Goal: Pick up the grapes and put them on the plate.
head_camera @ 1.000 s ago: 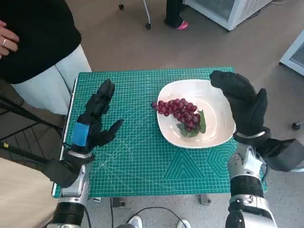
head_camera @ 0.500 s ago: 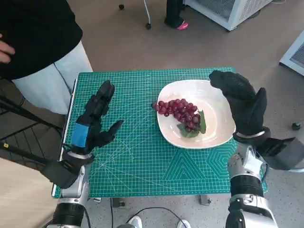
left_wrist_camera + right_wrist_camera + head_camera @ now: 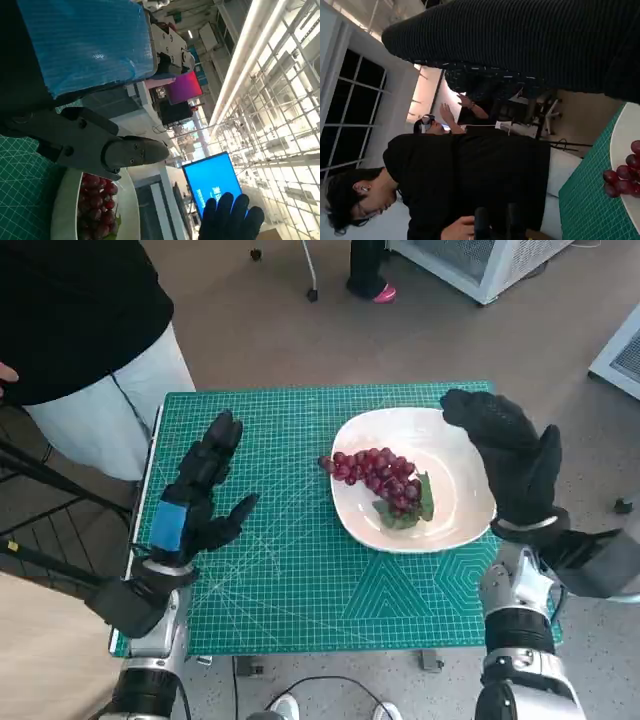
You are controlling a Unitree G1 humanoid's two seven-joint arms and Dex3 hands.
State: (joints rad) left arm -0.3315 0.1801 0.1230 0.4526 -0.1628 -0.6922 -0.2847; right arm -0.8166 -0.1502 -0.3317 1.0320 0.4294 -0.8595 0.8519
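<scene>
A bunch of dark red grapes (image 3: 377, 473) with green leaves lies on the white plate (image 3: 455, 495), its tip reaching over the plate's left rim. My left hand (image 3: 196, 497) hovers over the green mat to the left of the plate, fingers spread, holding nothing. My right hand (image 3: 508, 452) is raised above the plate's right side, empty, fingers apart. The left wrist view shows the grapes (image 3: 96, 210) on the plate (image 3: 127, 207) beyond my fingers (image 3: 127, 151), and the right hand (image 3: 231, 220) further off. A few grapes (image 3: 622, 175) show at the edge of the right wrist view.
A green cutting mat (image 3: 300, 570) covers the small table. A person in a black top (image 3: 70, 310) stands at the table's far left corner, also seen as a person (image 3: 470, 175) in the right wrist view. A black frame (image 3: 40, 510) stands left of the table.
Both hands and the grapes stay where they were. The person's hand at the far left has drawn back mostly out of the picture.
</scene>
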